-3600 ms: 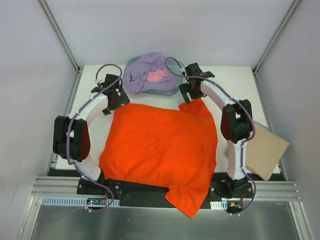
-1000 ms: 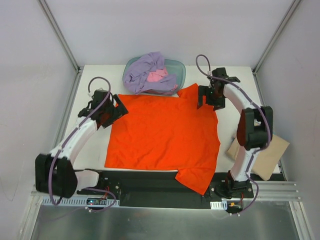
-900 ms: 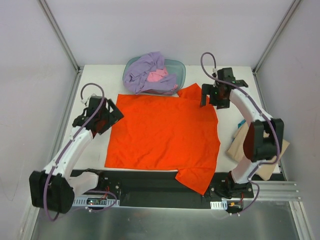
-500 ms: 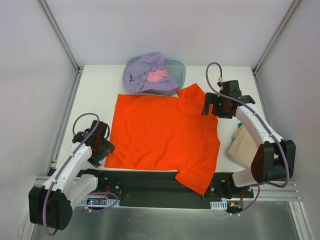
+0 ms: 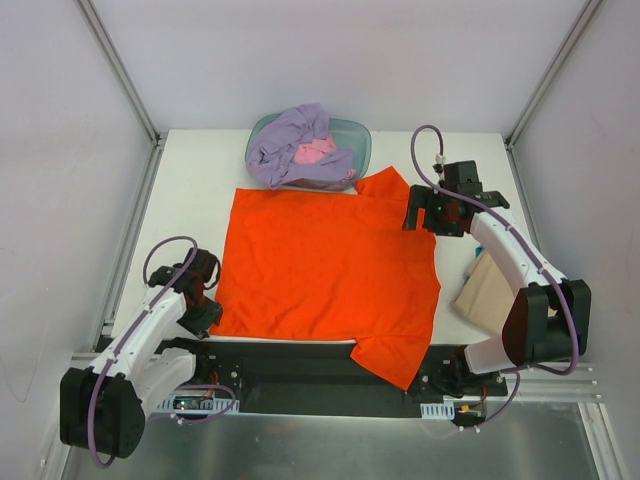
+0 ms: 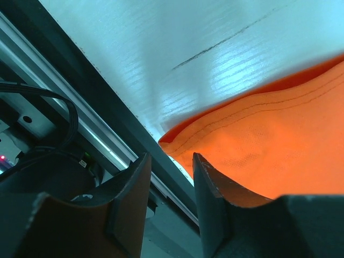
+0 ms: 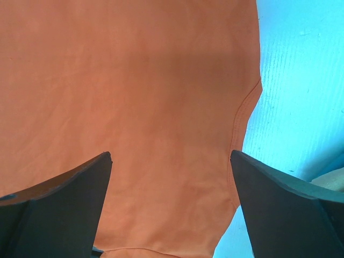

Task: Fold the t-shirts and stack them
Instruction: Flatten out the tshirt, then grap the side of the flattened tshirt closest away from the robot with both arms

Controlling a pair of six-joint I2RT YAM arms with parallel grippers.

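A bright orange-red t-shirt lies spread flat on the white table, with one sleeve hanging over the front edge. My left gripper sits low at its near left corner. In the left wrist view my left gripper has its jaws narrowed with a gap still between them, and the shirt's hemmed corner lies just beyond the tips, not between them. My right gripper hovers open over the shirt's far right part, cloth below its wide jaws. The lavender t-shirt and the pink t-shirt lie bundled in the tub.
The teal plastic tub stands at the back middle, touching the shirt's far edge. A tan folded t-shirt lies at the right, partly under the right arm. A black and metal rail runs along the table's front edge beside the left gripper.
The left arm swung from the shirt's far left corner to its near left corner, and its jaws have narrowed. The right arm shifted slightly right, then held still, open.
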